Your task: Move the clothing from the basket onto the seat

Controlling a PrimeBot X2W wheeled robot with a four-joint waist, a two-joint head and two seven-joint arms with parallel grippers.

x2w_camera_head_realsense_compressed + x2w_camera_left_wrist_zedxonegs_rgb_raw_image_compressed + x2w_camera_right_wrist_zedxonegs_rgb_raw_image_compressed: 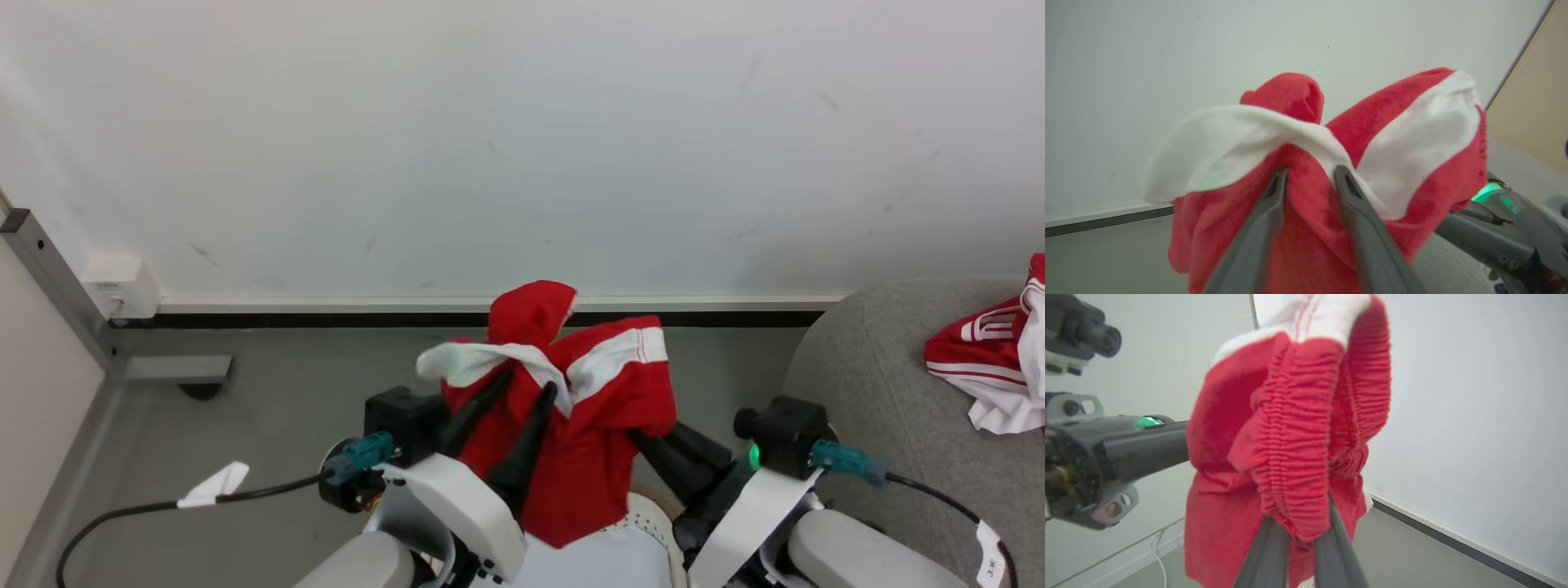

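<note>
Closest, the right gripper (1301,535) pinches the clothing (1290,437) between its tips, while the left gripper (1310,174) stands part-open with cloth draped over it.

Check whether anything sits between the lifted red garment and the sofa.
Nothing visible blocks it. The red garment hangs above the basket; the sofa is to the robot's right, with just the robot's own right arm between. A second garment already lies farther right on the sofa.

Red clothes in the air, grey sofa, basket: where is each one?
red clothes (596,457): head view, red cloth under the white stripe.
grey sofa (882,408): head view, bare rounded front.
basket (653,514): head view, holey wall below the clothes.
</note>
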